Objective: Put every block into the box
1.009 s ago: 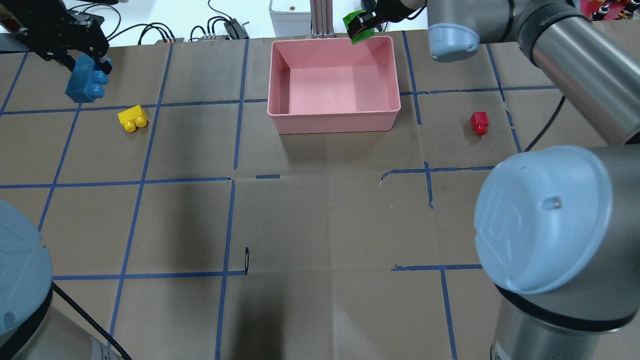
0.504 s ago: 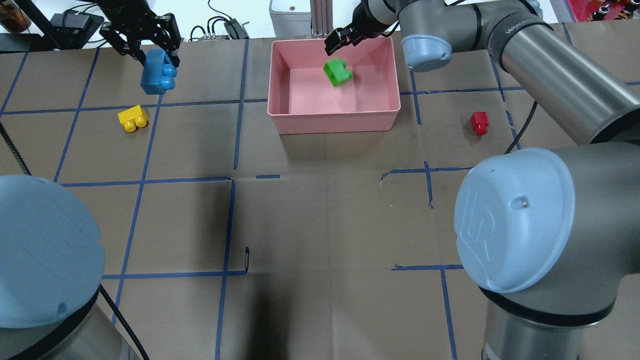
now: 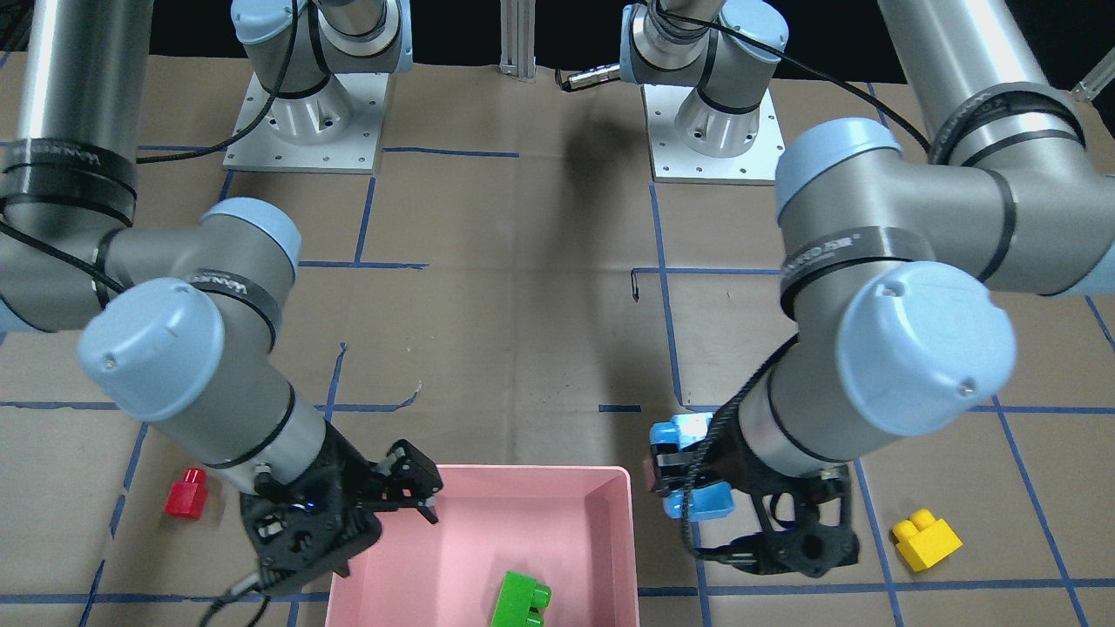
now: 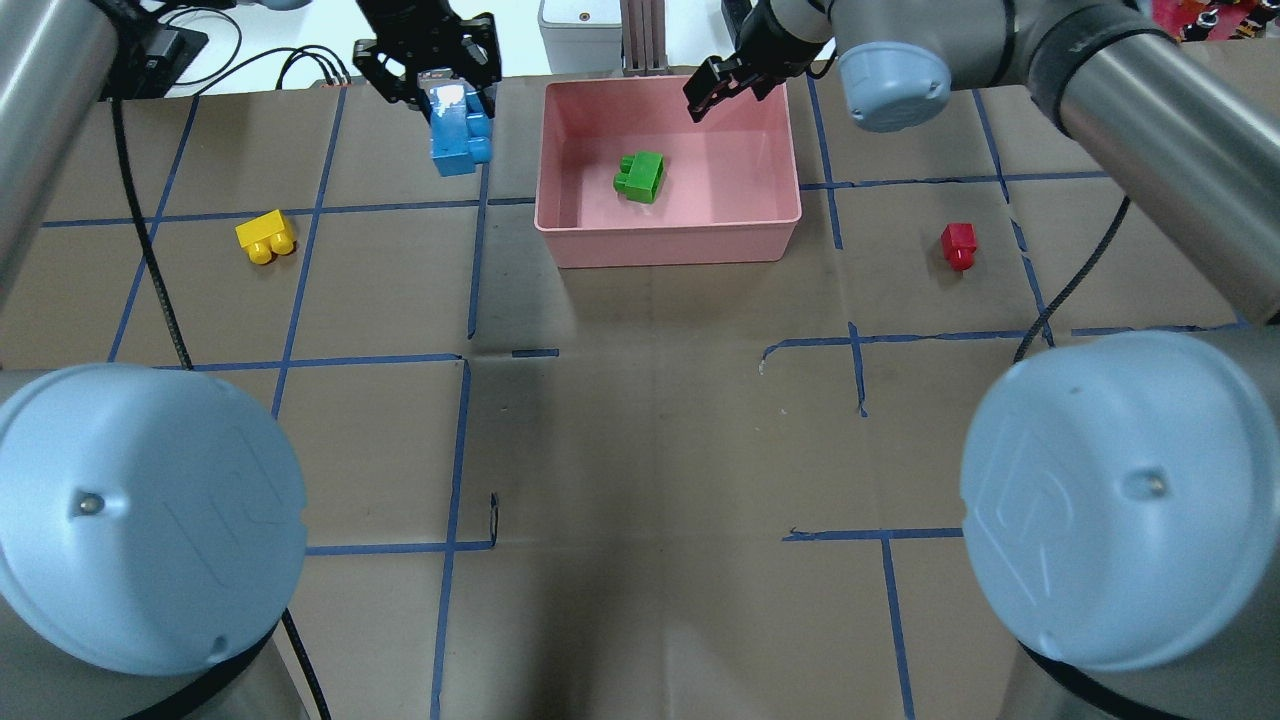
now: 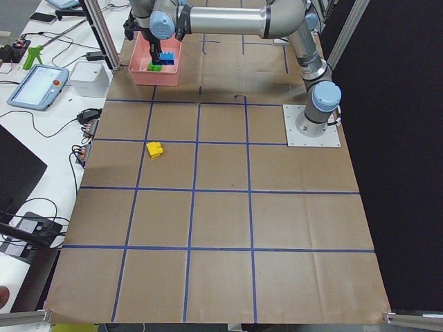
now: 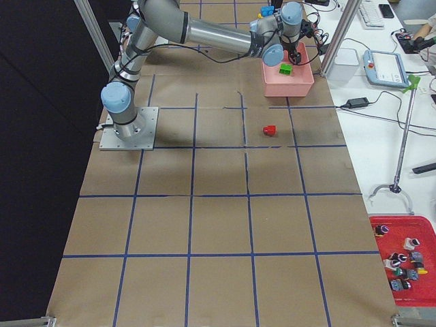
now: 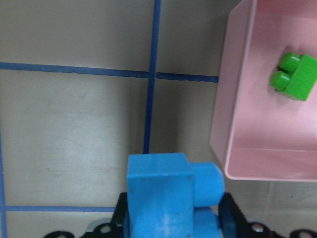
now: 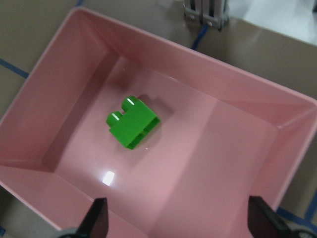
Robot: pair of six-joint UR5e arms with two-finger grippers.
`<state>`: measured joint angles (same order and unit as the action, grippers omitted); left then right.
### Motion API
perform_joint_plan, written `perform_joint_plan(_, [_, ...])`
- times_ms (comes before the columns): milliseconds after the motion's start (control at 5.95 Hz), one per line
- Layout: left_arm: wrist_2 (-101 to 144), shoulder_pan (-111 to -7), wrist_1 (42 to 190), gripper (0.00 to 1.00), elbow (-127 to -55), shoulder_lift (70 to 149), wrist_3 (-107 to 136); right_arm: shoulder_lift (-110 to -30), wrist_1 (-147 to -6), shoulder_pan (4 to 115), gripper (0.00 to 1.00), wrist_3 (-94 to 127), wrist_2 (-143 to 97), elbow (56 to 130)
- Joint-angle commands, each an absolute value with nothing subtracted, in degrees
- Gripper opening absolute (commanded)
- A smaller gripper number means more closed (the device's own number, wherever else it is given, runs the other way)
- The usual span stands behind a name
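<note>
The pink box stands at the far middle of the table. The green brick lies on its floor; it also shows in the right wrist view and the front view. My right gripper is open and empty above the box's far right part. My left gripper is shut on the light-blue brick and holds it above the table just left of the box; the left wrist view shows the brick beside the box wall. The yellow brick lies far left, the red brick to the right.
Cables, a grey unit and an aluminium post stand behind the table's far edge. Blue tape lines grid the brown table cover. A tablet lies on the side bench beyond the box.
The right gripper let go of the green brick, which fell and now lies in the box. The left gripper carried the light-blue brick rightward to beside the box.
</note>
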<state>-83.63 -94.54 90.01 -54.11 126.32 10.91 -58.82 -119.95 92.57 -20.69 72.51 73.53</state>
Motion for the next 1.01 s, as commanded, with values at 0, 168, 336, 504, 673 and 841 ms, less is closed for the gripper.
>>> perform_joint_plan(0, [-83.5,-101.1,83.2,0.1,-49.7,133.3,21.3,-66.3,-113.1,84.8,1.0,-21.3,79.1,77.6])
perform_joint_plan(168, [-83.5,-103.0,78.1,0.1,-48.2,137.7,24.3,-66.6,-112.8,80.5,1.0,-21.4,79.8,78.6])
perform_joint_plan(336, [-83.8,-103.4,77.0,0.1,-47.2,139.8,24.5,-66.8,-113.1,80.0,1.0,-21.0,84.4,81.4])
perform_joint_plan(504, [-84.9,-103.9,75.8,0.77,-47.9,140.1,24.5,-65.8,-114.6,79.6,1.0,-20.5,87.5,83.9])
perform_joint_plan(673, [-84.9,-104.0,75.5,0.99,-47.9,139.9,24.4,-64.7,-115.7,78.4,0.99,-20.5,87.5,85.3])
perform_joint_plan(841, [-85.0,-103.9,75.6,0.99,-47.6,138.8,24.3,-62.7,-119.6,77.4,0.98,-20.3,87.5,86.0])
